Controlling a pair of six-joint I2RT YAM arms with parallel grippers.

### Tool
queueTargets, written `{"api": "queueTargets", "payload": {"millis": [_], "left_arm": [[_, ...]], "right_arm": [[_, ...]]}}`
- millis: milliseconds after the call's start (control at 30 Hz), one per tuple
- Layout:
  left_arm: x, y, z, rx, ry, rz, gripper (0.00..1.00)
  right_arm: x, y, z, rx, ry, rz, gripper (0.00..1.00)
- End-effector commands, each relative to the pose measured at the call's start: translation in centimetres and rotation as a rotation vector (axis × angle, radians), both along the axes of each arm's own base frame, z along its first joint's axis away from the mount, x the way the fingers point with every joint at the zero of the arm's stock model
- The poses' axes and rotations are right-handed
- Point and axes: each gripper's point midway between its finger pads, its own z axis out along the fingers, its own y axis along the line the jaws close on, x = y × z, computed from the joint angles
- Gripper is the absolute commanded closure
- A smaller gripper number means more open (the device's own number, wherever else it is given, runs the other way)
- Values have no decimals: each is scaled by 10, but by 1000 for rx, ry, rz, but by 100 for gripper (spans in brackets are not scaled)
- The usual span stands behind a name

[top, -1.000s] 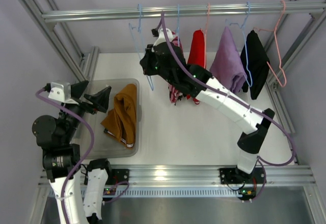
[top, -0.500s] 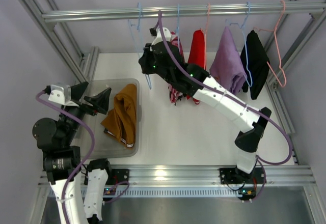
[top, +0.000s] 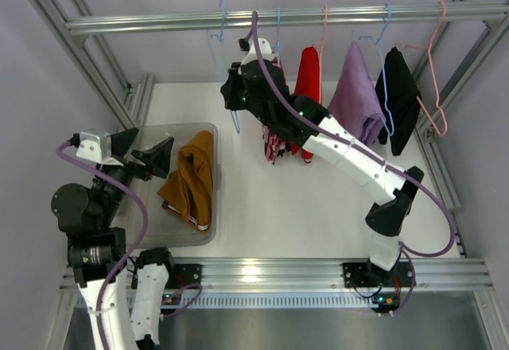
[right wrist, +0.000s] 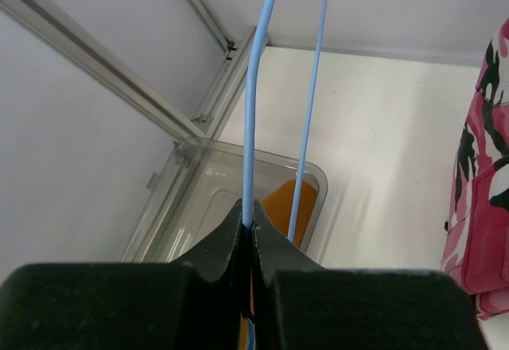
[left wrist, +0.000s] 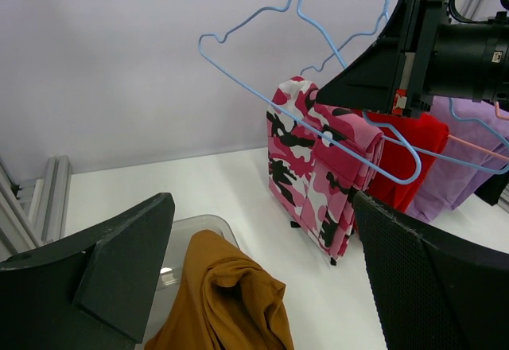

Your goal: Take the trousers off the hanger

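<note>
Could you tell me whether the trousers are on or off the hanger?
Off. The trousers lie crumpled in the clear bin, while the light-blue hanger, pinched by the right gripper, carries nothing.

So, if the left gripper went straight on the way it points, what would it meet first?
Probably the pink camouflage garment, passing above the trousers in the bin. The wire of the hanger crosses near that line and might come first; depth is unclear.

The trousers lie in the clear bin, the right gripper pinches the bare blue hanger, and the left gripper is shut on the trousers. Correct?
No: the left wrist view shows the left gripper open, not shut on the trousers. The rest holds.
</note>
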Motion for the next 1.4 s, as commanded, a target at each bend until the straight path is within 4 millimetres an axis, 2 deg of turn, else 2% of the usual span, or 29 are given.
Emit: {"api": "queueTargets", "payload": {"millis": [0, 167, 300, 400, 433, 500, 533, 600, 633, 700, 733, 767, 800, 867, 967, 1067, 1100, 1267, 1300, 1333, 1367], "left_arm": [[1, 1, 4, 4, -21, 5, 1], [3, 2, 0, 10, -12, 9, 1], [5, 2, -2, 5, -7, 8, 1], [6, 2, -2, 6, -5, 8, 1], [6, 3, -2, 5, -5, 9, 1], [6, 2, -2, 9, -6, 9, 1], [6, 2, -2, 8, -3, 7, 1], [5, 2, -1, 7, -3, 7, 1], [6, 1, -2, 11, 0, 0, 1], [6, 0, -1, 18, 15, -9, 1], [10, -1, -4, 22, 45, -21, 1], [10, -4, -14, 22, 107, -42, 1], [8, -4, -7, 34, 110, -43, 1], [19, -1, -17, 34, 195, -34, 1], [27, 3, -38, 50, 338, -37, 1], [34, 0, -47, 84, 402, -79, 1], [33, -1, -53, 90, 432, -91, 1], [50, 23, -66, 98, 539, 36, 1], [51, 26, -68, 114, 546, 45, 1], [52, 29, -71, 119, 557, 60, 1], [52, 31, -71, 123, 553, 73, 1]], "right_arm": [[18, -6, 26, 75, -47, -54, 100], [20, 1, 8, 47, -18, -32, 100], [15, 10, -8, 34, 16, 15, 94], [12, 12, -11, 36, 29, 34, 94], [11, 11, -11, 40, 32, 35, 90], [6, 10, -8, 46, 35, 52, 73], [4, 10, -8, 53, 42, 56, 58], [-4, 6, -4, 66, 43, 78, 46], [-7, 5, -2, 70, 44, 89, 27], [-17, -2, 7, 82, 37, 109, 18], [-21, -5, 11, 83, 27, 117, 9], [-23, -9, 15, 80, 13, 123, 6], [-29, -18, 25, 81, -8, 128, 2], [-36, -31, 37, 65, -56, 138, 1], [-60, -63, 64, 69, -162, 169, 1], [-70, -85, 76, 33, -251, 170, 0], [-77, -101, 82, 29, -278, 151, 1], [-99, -153, 103, -50, -453, 116, 1], [-108, -171, 110, -43, -498, 94, 1], [-110, -183, 113, -79, -542, 81, 1], [-105, -195, 107, -100, -547, 62, 0]]}}
